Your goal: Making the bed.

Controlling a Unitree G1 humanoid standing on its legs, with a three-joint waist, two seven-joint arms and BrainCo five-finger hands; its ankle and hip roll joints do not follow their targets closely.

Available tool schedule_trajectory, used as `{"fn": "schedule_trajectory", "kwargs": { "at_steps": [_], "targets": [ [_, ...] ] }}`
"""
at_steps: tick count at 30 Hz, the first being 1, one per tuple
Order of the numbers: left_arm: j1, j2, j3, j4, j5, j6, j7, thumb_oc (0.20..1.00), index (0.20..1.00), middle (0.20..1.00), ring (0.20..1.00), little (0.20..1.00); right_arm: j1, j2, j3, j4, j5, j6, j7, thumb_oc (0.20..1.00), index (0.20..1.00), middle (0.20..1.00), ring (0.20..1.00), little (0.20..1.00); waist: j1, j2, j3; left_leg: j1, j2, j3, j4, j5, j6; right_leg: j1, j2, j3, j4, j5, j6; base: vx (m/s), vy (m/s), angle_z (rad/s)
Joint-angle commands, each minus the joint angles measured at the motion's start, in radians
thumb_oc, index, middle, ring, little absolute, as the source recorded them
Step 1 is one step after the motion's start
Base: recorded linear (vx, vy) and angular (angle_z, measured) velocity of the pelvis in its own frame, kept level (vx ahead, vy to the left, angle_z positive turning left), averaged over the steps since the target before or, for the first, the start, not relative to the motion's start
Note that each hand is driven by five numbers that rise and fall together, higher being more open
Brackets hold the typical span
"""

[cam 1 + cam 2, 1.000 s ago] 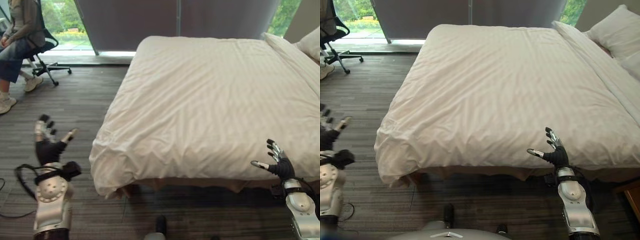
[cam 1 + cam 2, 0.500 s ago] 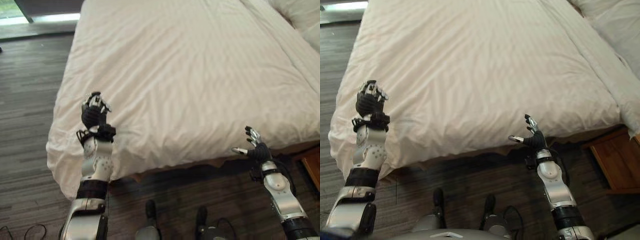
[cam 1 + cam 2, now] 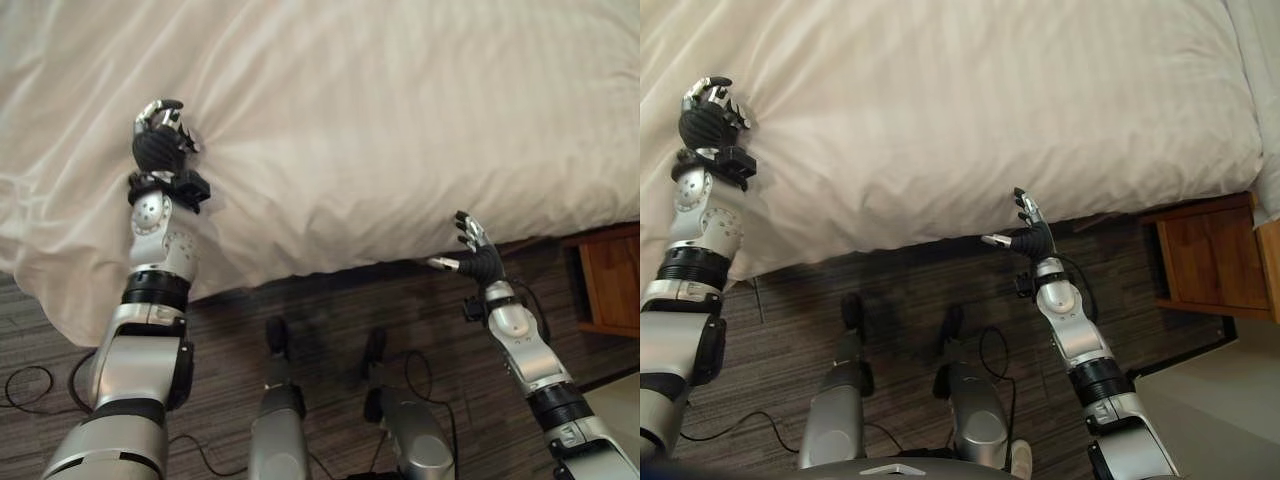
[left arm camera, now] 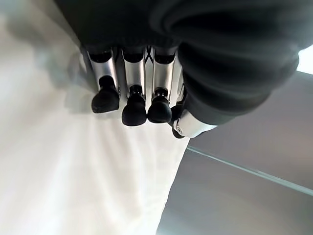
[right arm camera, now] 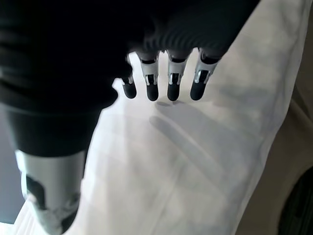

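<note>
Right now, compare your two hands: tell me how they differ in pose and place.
The left hand is raised over the duvet with fingers curled; the right hand is lower, at the duvet's hanging edge, with fingers spread straight. Only the left grips cloth.

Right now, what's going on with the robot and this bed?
The robot stands at the edge of a bed covered by a white duvet. Its left hand is raised over the duvet near the edge, fingers curled, pinching the cloth. Its right hand is open, just below the hanging edge of the duvet. A wooden nightstand sits to the right.
</note>
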State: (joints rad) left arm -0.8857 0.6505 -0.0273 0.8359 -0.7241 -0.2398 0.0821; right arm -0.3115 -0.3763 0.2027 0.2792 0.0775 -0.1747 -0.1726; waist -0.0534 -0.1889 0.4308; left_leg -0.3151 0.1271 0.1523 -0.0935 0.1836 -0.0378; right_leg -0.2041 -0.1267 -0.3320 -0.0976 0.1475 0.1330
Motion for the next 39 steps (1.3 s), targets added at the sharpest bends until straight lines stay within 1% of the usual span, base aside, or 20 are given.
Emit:
{"fn": "schedule_trajectory", "kwargs": {
  "at_steps": [1,3,4,7,10,14,16,17,19,21,22,23,24,25,27,30,34,36,37,39],
  "targets": [
    [0.118,0.122,0.113,0.132,0.075,0.001,0.069,0.200,0.200,0.200,0.200,0.200,0.051,-0.026,-0.078,-0.087,0.008,-0.074,-0.030,1.000,1.000,1.000,1.000,1.000,0.028,-0.014,-0.030,0.013,-0.001,-0.022,0.010,-0.118,-0.050,-0.086,-0.119,-0.011,0.022,0.004,0.116,0.02,-0.012,-0.06],
    [0.228,0.146,0.197,0.083,0.070,-0.015,0.088,0.200,0.200,0.200,0.200,0.200,0.096,-0.031,-0.105,-0.109,0.004,-0.078,-0.029,1.000,1.000,1.000,1.000,1.000,0.040,-0.015,-0.035,0.015,-0.002,-0.024,0.009,-0.122,-0.049,-0.079,-0.119,-0.015,0.020,0.001,0.115,0.03,-0.020,-0.06],
    [0.338,0.167,0.280,0.048,0.063,-0.029,0.098,0.200,0.200,0.200,0.200,0.200,0.139,-0.035,-0.135,-0.123,-0.002,-0.082,-0.025,1.000,1.000,1.000,1.000,1.000,0.061,-0.015,-0.036,0.018,-0.003,-0.027,0.009,-0.126,-0.048,-0.070,-0.118,-0.024,0.020,-0.002,0.115,0.03,-0.021,-0.04],
    [0.456,0.195,0.407,-0.001,0.018,-0.051,0.111,0.200,0.200,0.200,0.200,0.200,0.178,-0.048,-0.157,-0.128,-0.001,-0.080,-0.015,1.000,1.000,1.000,1.000,1.000,0.089,-0.016,-0.036,0.021,-0.002,-0.036,0.008,-0.130,-0.051,-0.056,-0.115,-0.037,0.018,-0.009,0.115,0.02,-0.030,0.07],
    [0.550,0.187,0.528,-0.039,-0.075,-0.080,0.124,0.200,0.200,0.200,0.200,0.200,0.197,-0.058,-0.167,-0.133,0.007,-0.078,-0.013,1.000,1.000,1.000,1.000,1.000,0.119,-0.022,-0.029,0.020,0.003,-0.051,0.007,-0.130,-0.055,-0.047,-0.109,-0.053,0.018,-0.013,0.114,0.00,-0.031,0.13],
    [0.619,0.179,0.629,0.001,-0.131,-0.090,0.138,0.200,0.200,0.200,0.200,0.200,0.217,-0.064,-0.185,-0.144,0.019,-0.074,-0.010,1.000,1.000,1.000,1.000,1.000,0.151,-0.041,-0.012,0.010,0.011,-0.071,0.007,-0.126,-0.062,-0.040,-0.097,-0.069,0.018,-0.022,0.110,-0.02,-0.041,0.21],
    [0.628,0.179,0.640,0.008,-0.130,-0.092,0.141,0.200,0.200,0.200,0.200,0.200,0.221,-0.067,-0.188,-0.145,0.021,-0.073,-0.012,1.000,1.000,1.000,1.000,1.000,0.155,-0.046,-0.011,0.008,0.014,-0.077,0.007,-0.125,-0.064,-0.037,-0.094,-0.076,0.019,-0.025,0.109,-0.01,-0.054,0.38],
    [0.639,0.172,0.657,0.013,-0.127,-0.098,0.149,0.200,0.200,0.200,0.200,0.200,0.230,-0.067,-0.199,-0.147,0.023,-0.071,-0.012,1.000,1.000,1.000,1.000,1.000,0.165,-0.056,-0.013,0.007,0.015,-0.084,0.006,-0.124,-0.068,-0.030,-0.088,-0.082,0.019,-0.031,0.107,-0.01,-0.058,0.40],
    [0.644,0.160,0.658,-0.009,-0.122,-0.105,0.157,0.200,0.200,0.200,0.200,0.200,0.237,-0.064,-0.204,-0.153,0.024,-0.069,-0.011,1.000,1.000,1.000,1.000,1.000,0.169,-0.059,-0.017,0.010,0.015,-0.086,0.006,-0.125,-0.069,-0.025,-0.087,-0.084,0.020,-0.034,0.107,0.01,-0.051,0.41],
    [0.634,0.138,0.622,-0.109,-0.083,-0.122,0.171,0.200,0.200,0.200,0.200,0.200,0.246,-0.062,-0.211,-0.168,0.015,-0.063,-0.007,1.000,1.000,1.000,1.000,1.000,0.171,-0.054,-0.039,0.029,0.010,-0.084,0.006,-0.131,-0.068,-0.005,-0.090,-0.087,0.020,-0.042,0.106,0.05,-0.035,0.34],
    [0.617,0.122,0.585,-0.211,-0.071,-0.135,0.162,0.200,0.200,0.200,0.200,0.200,0.247,-0.063,-0.210,-0.173,0.009,-0.059,-0.002,1.000,1.000,1.000,1.000,1.000,0.167,-0.042,-0.057,0.045,0.004,-0.080,0.006,-0.136,-0.065,0.008,-0.095,-0.090,0.021,-0.044,0.106,0.04,0.005,0.15],
    [0.618,0.119,0.585,-0.216,-0.069,-0.134,0.165,0.200,0.200,0.200,0.200,0.200,0.248,-0.063,-0.212,-0.174,0.009,-0.059,-0.002,1.000,1.000,1.000,1.000,1.000,0.168,-0.041,-0.056,0.046,0.004,-0.080,0.006,-0.136,-0.065,0.009,-0.096,-0.090,0.021,-0.044,0.106,0.03,0.017,0.18],
    [0.604,0.107,0.566,-0.283,-0.076,-0.140,0.155,0.200,0.200,0.200,0.200,0.200,0.247,-0.065,-0.207,-0.173,0.003,-0.057,0.003,1.000,1.000,1.000,1.000,1.000,0.166,-0.033,-0.065,0.057,0.001,-0.077,0.006,-0.139,-0.064,0.018,-0.098,-0.089,0.020,-0.045,0.107,0.04,0.018,0.07],
    [0.568,0.077,0.506,-0.447,-0.123,-0.149,0.103,0.200,0.200,0.200,0.200,0.200,0.245,-0.065,-0.200,-0.166,0.000,-0.047,0.014,1.000,1.000,1.000,1.000,1.000,0.158,-0.013,-0.088,0.082,-0.006,-0.069,0.006,-0.147,-0.060,0.034,-0.106,-0.086,0.019,-0.045,0.109,0.05,0.029,0.03],
    [0.538,0.034,0.448,-0.576,-0.197,-0.145,0.035,0.200,0.200,0.200,0.200,0.200,0.240,-0.053,-0.183,-0.139,0.008,-0.042,0.028,1.000,1.000,1.000,1.000,1.000,0.146,0.006,-0.110,0.105,-0.012,-0.058,0.006,-0.154,-0.056,0.048,-0.112,-0.080,0.016,-0.046,0.112,0.05,0.049,-0.06],
    [0.450,-0.036,0.330,-0.691,-0.283,-0.130,-0.063,0.200,0.200,0.200,0.200,0.200,0.230,-0.034,-0.160,-0.096,0.010,-0.029,0.050,1.000,1.000,1.000,1.000,1.000,0.118,0.021,-0.141,0.134,-0.016,-0.040,0.006,-0.166,-0.048,0.060,-0.119,-0.063,0.013,-0.048,0.114,0.04,0.036,-0.20],
    [0.331,-0.137,0.162,-0.755,-0.310,-0.108,-0.120,0.200,0.200,0.200,0.200,0.200,0.207,-0.008,-0.132,-0.059,-0.019,-0.017,0.059,1.000,1.000,1.000,1.000,1.000,0.086,0.031,-0.163,0.144,-0.024,-0.023,0.006,-0.170,-0.038,0.053,-0.126,-0.039,0.010,-0.045,0.113,0.02,0.023,-0.20],
    [0.278,-0.162,0.114,-0.750,-0.311,-0.106,-0.126,0.200,0.200,0.200,0.200,0.200,0.186,0.005,-0.105,-0.051,-0.031,-0.010,0.060,1.000,1.000,1.000,1.000,1.000,0.071,0.035,-0.165,0.147,-0.023,-0.018,0.006,-0.174,-0.037,0.049,-0.122,-0.026,0.010,-0.047,0.114,0.02,0.019,-0.33],
    [0.276,-0.162,0.114,-0.749,-0.311,-0.107,-0.126,0.200,0.200,0.200,0.200,0.200,0.185,0.005,-0.105,-0.050,-0.031,-0.010,0.060,1.000,1.000,1.000,1.000,1.000,0.072,0.035,-0.165,0.147,-0.023,-0.017,0.006,-0.174,-0.037,0.048,-0.122,-0.025,0.010,-0.047,0.114,0.01,0.021,-0.27],
    [0.201,-0.169,0.078,-0.684,-0.326,-0.110,-0.113,0.200,0.200,0.200,0.200,0.200,0.149,0.017,-0.067,-0.038,-0.042,-0.004,0.058,1.000,1.000,1.000,1.000,1.000,0.048,0.031,-0.163,0.143,-0.020,-0.005,0.006,-0.171,-0.035,0.028,-0.117,-0.004,0.010,-0.042,0.114,-0.01,0.027,-0.17]
  ]
}}
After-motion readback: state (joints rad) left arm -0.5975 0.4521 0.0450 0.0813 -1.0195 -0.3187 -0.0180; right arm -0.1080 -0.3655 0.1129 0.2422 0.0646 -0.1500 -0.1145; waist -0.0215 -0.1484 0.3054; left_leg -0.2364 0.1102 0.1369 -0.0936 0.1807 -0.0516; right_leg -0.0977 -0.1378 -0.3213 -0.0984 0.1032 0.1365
